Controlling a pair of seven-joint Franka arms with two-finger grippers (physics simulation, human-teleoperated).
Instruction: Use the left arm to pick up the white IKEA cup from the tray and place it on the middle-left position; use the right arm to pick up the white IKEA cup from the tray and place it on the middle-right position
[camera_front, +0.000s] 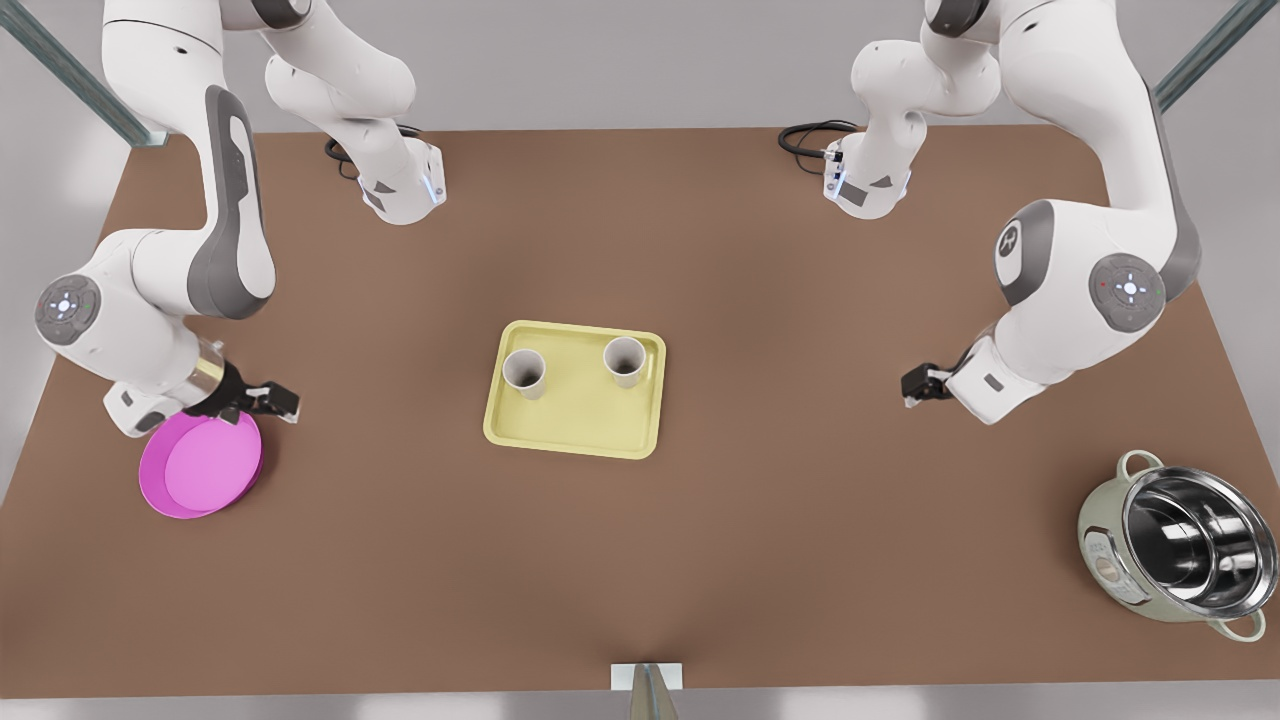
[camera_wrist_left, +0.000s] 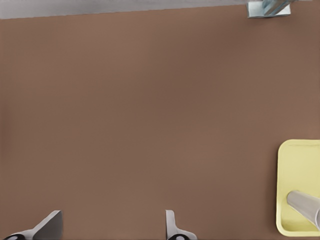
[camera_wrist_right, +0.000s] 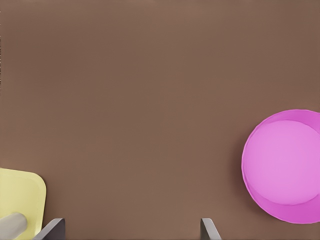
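Observation:
Two white cups stand upright on the pale yellow tray (camera_front: 575, 420) at the table's middle: one (camera_front: 524, 372) toward the front view's left, the other (camera_front: 624, 360) toward its right. My left gripper (camera_front: 912, 385) hovers open and empty at the front view's right, well away from the tray. In the left wrist view it (camera_wrist_left: 111, 230) hangs over bare table, with the tray (camera_wrist_left: 300, 165) and a cup (camera_wrist_left: 305, 205) off to one side. My right gripper (camera_front: 285, 400) is open at the front view's left, beside the magenta plate. The right wrist view shows that gripper (camera_wrist_right: 131, 231), a tray corner (camera_wrist_right: 20, 192) and a cup (camera_wrist_right: 12, 225).
A round magenta plate (camera_front: 200, 465) (camera_wrist_right: 285, 165) lies just under the right arm's wrist. A metal cooker pot (camera_front: 1180, 545) sits near the front view's lower right corner. A small white block (camera_front: 647, 675) (camera_wrist_left: 267, 7) marks the table's near edge. Brown tabletop surrounds the tray.

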